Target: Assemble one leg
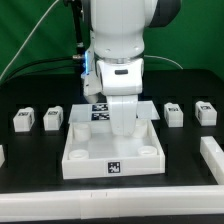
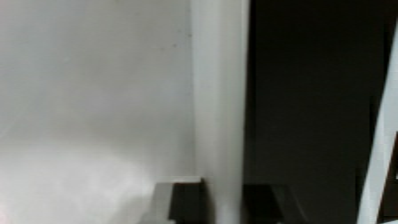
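The pincer [image 1: 122, 128] is held low inside the tray [image 1: 85, 165], by its far wall, prob. for socket access. Whether it's released or clenched can't be told, as the fingers are hidden. A leg [image 1: 52, 119] is parked on the table [image 1: 40, 190] just beside the tray, on the exterior view's left. 3 more are kept within reach either side of the tray.

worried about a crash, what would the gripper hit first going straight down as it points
Probably the floor of the large white square plastic tray below the gripper; depth is unclear.
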Motion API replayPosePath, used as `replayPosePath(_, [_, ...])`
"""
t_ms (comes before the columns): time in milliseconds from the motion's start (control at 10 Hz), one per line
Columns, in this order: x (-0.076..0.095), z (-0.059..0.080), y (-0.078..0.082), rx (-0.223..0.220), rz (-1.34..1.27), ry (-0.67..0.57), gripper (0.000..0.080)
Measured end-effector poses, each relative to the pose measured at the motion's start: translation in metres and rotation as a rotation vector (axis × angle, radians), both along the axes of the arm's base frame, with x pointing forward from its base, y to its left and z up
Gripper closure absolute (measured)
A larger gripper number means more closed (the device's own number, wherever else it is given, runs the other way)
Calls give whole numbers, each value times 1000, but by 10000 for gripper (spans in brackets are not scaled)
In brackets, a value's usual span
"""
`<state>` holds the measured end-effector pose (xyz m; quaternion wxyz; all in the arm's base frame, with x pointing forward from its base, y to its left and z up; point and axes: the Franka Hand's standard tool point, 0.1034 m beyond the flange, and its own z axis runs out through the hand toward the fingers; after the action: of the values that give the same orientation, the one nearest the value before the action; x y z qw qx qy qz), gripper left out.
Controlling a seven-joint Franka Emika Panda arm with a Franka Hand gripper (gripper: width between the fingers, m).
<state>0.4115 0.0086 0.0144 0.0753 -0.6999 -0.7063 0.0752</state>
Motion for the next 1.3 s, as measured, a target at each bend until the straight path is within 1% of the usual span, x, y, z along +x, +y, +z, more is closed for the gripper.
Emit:
replayPosePath(400, [3, 0, 2, 0, -5, -7, 725])
replayPosePath(500, [9, 0, 8, 1, -8, -14, 725])
replayPosePath(700, [29, 0, 26, 9, -7, -34, 725])
replayPosePath(900, [43, 0, 42, 17, -15, -49, 725])
replayPosePath(1100, [53, 0, 56, 25, -24, -61, 725])
replayPosePath(1300, [59, 0, 65, 28, -46, -68, 726])
